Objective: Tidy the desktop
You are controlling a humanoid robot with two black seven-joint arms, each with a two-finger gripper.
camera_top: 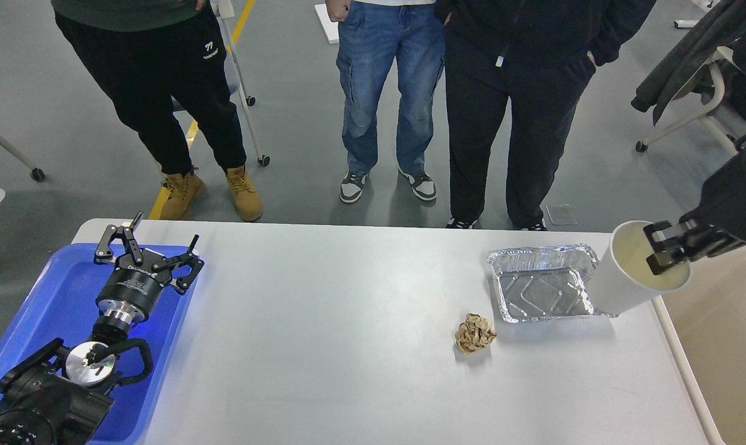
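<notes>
While the desktop point(323, 346) fills the foreground, the left gripper point(150, 247) hovers spread wide and empty over a blue tray point(51, 296); the right gripper point(666, 250) pinches a tilted paper cup's point(626, 281) rim beside a foil tray point(542, 290) and a crumpled paper ball point(474, 334).

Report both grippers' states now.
Left gripper: open, empty, above the blue tray.
Right gripper: shut on the white paper cup, pinching its rim, cup tilted.
</notes>
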